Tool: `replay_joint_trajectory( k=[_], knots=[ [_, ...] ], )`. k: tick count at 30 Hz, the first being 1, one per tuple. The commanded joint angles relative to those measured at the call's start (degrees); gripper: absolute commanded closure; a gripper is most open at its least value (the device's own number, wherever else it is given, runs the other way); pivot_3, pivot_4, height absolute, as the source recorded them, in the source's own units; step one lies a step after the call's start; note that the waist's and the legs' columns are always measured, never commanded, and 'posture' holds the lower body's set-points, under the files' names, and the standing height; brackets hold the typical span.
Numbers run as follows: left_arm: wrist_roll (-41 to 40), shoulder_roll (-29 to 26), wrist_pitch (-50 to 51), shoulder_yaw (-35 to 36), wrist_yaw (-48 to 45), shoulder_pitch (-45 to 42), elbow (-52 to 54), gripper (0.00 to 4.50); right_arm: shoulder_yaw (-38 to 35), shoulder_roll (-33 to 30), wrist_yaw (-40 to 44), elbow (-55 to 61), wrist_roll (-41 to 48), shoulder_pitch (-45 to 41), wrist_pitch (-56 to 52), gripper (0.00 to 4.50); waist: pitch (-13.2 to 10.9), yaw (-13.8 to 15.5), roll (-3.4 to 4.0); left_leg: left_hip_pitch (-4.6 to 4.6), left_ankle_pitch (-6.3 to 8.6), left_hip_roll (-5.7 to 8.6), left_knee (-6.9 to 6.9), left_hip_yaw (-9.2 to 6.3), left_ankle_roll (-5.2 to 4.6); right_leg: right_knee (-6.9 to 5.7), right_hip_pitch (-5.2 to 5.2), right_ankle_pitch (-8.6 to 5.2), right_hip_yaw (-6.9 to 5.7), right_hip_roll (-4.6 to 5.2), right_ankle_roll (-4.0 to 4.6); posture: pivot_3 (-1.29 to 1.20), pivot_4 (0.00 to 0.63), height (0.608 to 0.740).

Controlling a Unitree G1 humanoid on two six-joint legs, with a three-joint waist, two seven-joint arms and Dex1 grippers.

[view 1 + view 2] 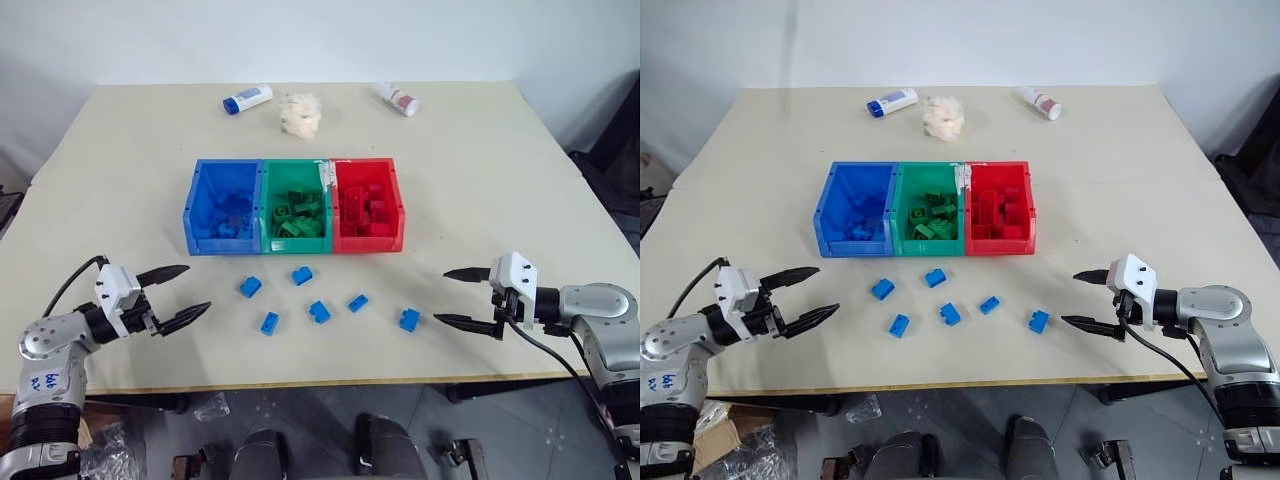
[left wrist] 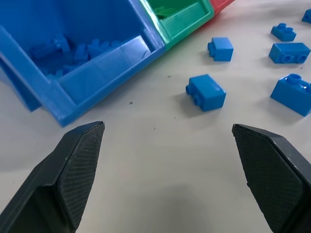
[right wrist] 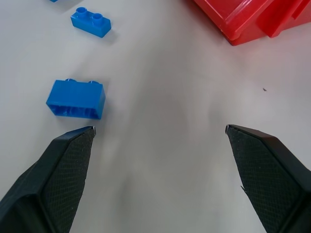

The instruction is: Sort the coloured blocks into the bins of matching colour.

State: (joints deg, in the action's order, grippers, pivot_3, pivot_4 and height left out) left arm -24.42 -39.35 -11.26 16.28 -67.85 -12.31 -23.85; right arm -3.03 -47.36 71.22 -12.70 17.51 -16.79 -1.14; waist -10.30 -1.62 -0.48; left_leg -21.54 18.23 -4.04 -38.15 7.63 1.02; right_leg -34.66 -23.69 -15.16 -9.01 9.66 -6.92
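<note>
Black fingers of your right gripper (image 1: 466, 297) stand wide apart and empty, like the left gripper (image 1: 178, 295), and the nearest blue block (image 1: 409, 319) lies just inward of it, below the red bin (image 1: 367, 243).

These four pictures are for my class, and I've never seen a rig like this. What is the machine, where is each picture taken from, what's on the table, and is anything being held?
It is a humanoid robot with two arms. The two wide pictures come from cameras on its head, looking down over a table. The two close-ups come from cameras on its wrists, looking along the black fingers.

The left end effector and right end effector are both open and hold nothing.

On the table stand three joined bins: blue bin, green bin and red bin, each already holding matching blocks. Six loose blue blocks lie in front. Behind are two small bottles and a pale crumpled lump.
</note>
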Motion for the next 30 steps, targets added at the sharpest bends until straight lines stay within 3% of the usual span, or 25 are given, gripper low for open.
replay_joint_trajectory(
  k=[1,6,19,30],
  knots=[
    [-0.2,-0.1,0.0,0.0,-0.2,-0.1,0.3,0.02,-2.1,0.3,-0.9,1.7,1.1,0.3,0.4,0.00,0.0,0.0,0.00,0.00,0.00,0.00,0.00,0.00,0.00,0.00,0.00,0.00,0.00,0.00,0.00,0.00,0.150,0.740],
    [0.5,-0.2,2.8,-0.6,2.0,0.4,2.1,0.02,-2.6,0.0,-1.9,3.4,1.7,0.9,-1.2,0.00,0.0,0.0,0.00,0.00,0.00,0.00,-0.01,0.00,0.00,-0.03,0.00,0.00,0.01,0.00,0.00,0.00,0.150,0.740],
    [-1.0,-0.5,4.0,-0.2,-1.2,0.8,2.7,0.02,-11.7,-9.3,0.9,9.7,3.8,15.1,-5.4,0.00,0.0,0.2,-0.01,0.05,0.01,0.00,-0.04,-0.02,-0.02,-0.02,0.05,0.00,0.03,0.00,0.00,0.00,0.150,0.740],
    [-3.2,0.0,5.0,-0.1,-2.7,6.1,9.9,0.02,-1.8,-4.8,-1.0,19.0,2.5,8.9,-11.6,0.00,0.0,0.0,-0.01,0.15,0.02,-0.03,-0.01,0.06,0.00,-0.07,0.04,-0.01,0.09,0.00,0.02,0.00,0.150,0.740]
  ],
)
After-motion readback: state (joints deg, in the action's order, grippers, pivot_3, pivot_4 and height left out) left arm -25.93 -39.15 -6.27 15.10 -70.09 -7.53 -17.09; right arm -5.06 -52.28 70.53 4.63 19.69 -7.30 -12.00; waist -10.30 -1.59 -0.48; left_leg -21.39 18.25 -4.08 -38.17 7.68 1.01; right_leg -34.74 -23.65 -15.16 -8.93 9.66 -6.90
